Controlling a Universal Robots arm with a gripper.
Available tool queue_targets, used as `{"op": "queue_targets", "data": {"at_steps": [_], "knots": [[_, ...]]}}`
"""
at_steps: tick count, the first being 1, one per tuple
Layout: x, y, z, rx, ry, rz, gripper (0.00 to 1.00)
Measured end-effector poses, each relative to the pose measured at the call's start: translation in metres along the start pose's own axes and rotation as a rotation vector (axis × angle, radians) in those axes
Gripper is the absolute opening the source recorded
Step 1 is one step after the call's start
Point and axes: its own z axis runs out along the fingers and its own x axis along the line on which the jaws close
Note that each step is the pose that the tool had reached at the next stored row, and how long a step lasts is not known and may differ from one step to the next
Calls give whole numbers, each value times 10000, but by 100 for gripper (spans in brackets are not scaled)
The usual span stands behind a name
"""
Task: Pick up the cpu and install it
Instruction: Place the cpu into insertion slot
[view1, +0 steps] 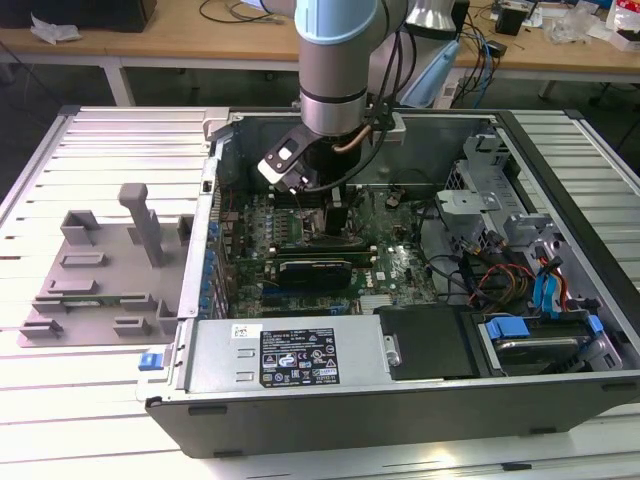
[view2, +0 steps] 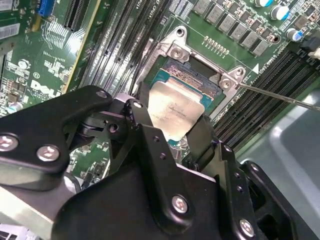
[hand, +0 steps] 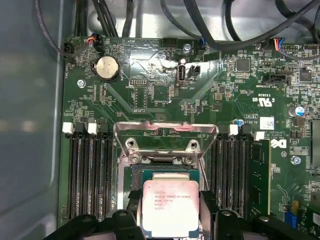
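Silvery and flat, the cpu (hand: 171, 206) sits pinched between the black fingers (view2: 141, 122) of my gripper (view2: 171, 126), right over the open socket (view2: 194, 75), its edges lined up with it, and I cannot tell if it touches yet.

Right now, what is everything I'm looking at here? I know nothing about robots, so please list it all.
cpu: one, silvery, held over the socket.
bracket: one, bare metal, open beside the socket.
motherboard: one, green, inside the computer case.
memory slots: two banks, black, either side of the socket.
coin battery: one, silver, on the motherboard.
computer case: one, dark grey, lid off, on the table.
fixture: one, grey plastic, on the table at the exterior view's left of the case.
table: one, white, slatted.
arm: one, grey and blue, reaching down into the case.
gripper: one, black, shut on the cpu.
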Motion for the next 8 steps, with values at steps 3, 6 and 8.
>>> {"op": "queue_targets", "data": {"at_steps": [3, 6, 8], "knots": [[31, 0, 3, 1, 0, -1, 55], [35, -20, 50, 2, -4, 59, 55], [35, -23, 68, 2, -4, 73, 55]]}}
